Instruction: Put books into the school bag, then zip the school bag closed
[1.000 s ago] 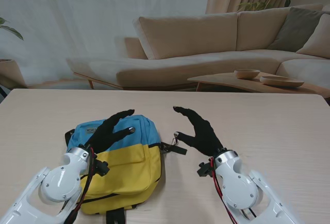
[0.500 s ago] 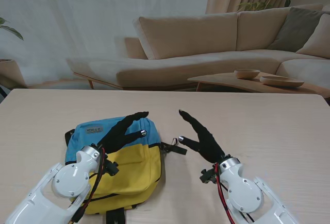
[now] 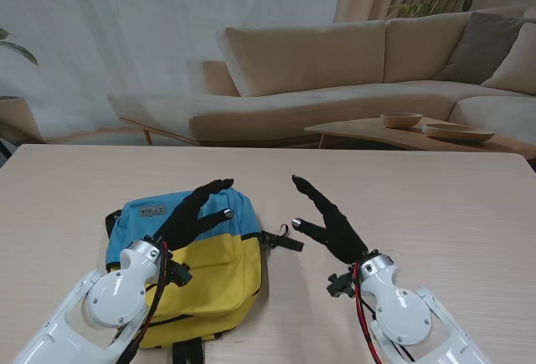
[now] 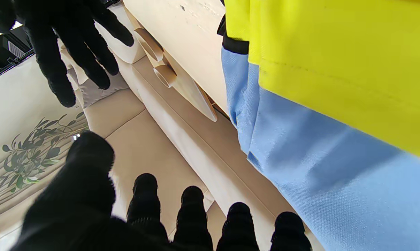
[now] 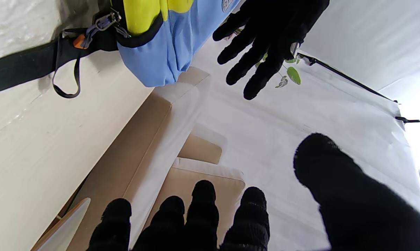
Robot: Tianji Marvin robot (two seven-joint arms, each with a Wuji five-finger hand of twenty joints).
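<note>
Here, a blue and yellow school bag (image 3: pixel 201 272) lies flat on the left half of a pale wooden table (image 3: pixel 435 197), its blue top panel pointing away from the robot and its yellow body nearer to the robot. A black strap with a small buckle (image 3: pixel 280 240) trails off the bag's right edge onto the bare wood, and in the right wrist view the same strap (image 5: pixel 28 71) ends in a thin black loop beside an orange tab. The left hand (image 3: pixel 188 216), gloved in black, hovers over the bag's blue panel with its fingers spread and holding nothing. The right hand (image 3: pixel 328 223) hangs over the bare table just right of the strap, likewise spread and empty, its thumb and forefinger well apart. The two hands face one another across the bag's right edge, palms turned partly inward. No books show on the table. Beyond the far edge stands a beige sofa (image 3: pixel 335 71), with a low coffee table (image 3: pixel 394 136) bearing two shallow wooden bowls (image 3: pixel 400 119) to the right.
</note>
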